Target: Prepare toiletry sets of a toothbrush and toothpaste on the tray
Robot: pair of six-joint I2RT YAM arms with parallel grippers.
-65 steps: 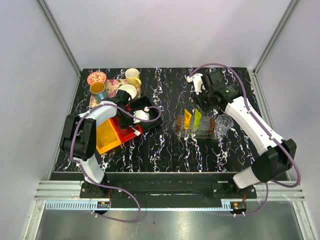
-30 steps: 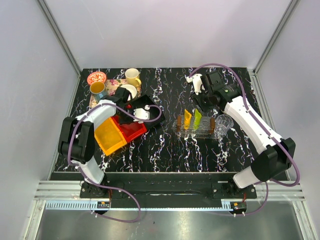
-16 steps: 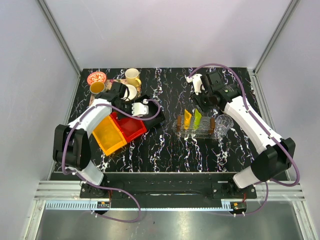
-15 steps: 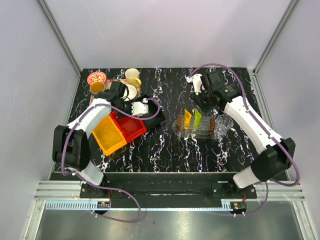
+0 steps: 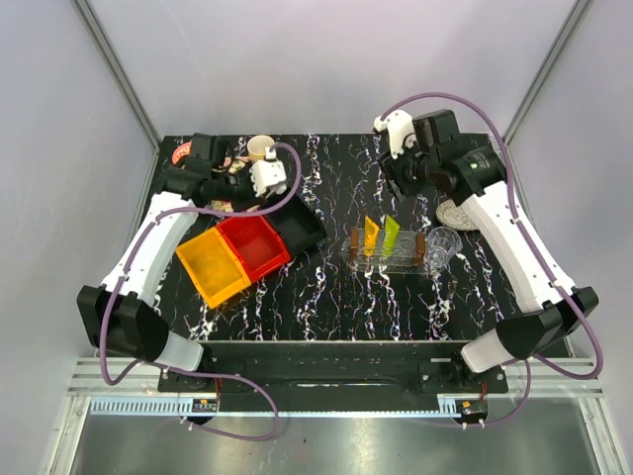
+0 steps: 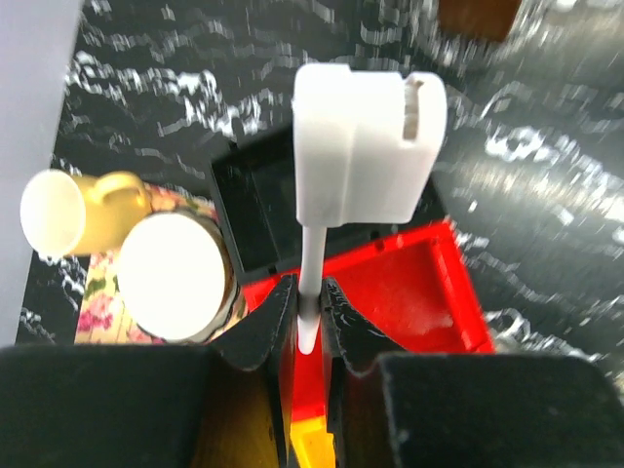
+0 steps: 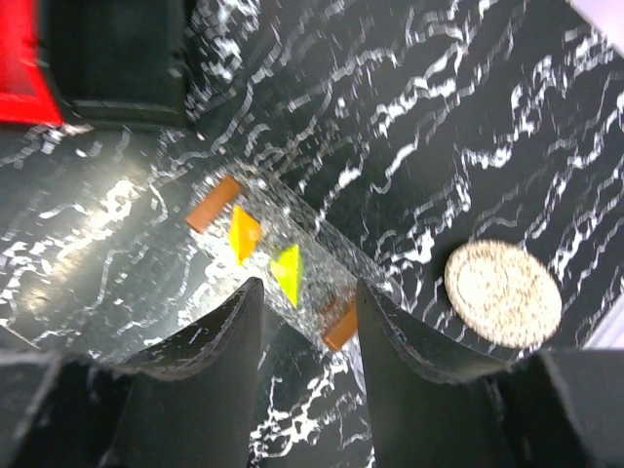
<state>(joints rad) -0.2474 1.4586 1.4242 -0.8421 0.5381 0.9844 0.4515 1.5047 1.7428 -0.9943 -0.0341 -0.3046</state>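
Note:
My left gripper (image 6: 309, 307) is shut on the lower end of the toothbrush (image 6: 366, 146), a white stick with a blocky white head, held in the air above the red bin (image 6: 409, 292) and black bin (image 6: 258, 205). The toothpaste stands in a clear tray with brown ends (image 5: 389, 249): an orange-yellow tube (image 5: 371, 235) and a lime green tube (image 5: 392, 233). My right gripper (image 7: 307, 302) hangs open high over that tray, with the orange tube (image 7: 243, 232) and the green tube (image 7: 288, 273) just beyond its fingertips.
The yellow bin (image 5: 213, 265), red bin (image 5: 254, 244) and black bin (image 5: 300, 228) sit left of centre. A floral tray with cups (image 5: 223, 166) and a yellow mug (image 5: 261, 148) are at the back left. A clear cup (image 5: 442, 245) and a speckled round dish (image 5: 455, 211) lie near the clear tray.
My left arm has lifted out of the red bin and swung up toward the back left, carrying the toothbrush. My right arm has risen and pulled back from the clear tray.

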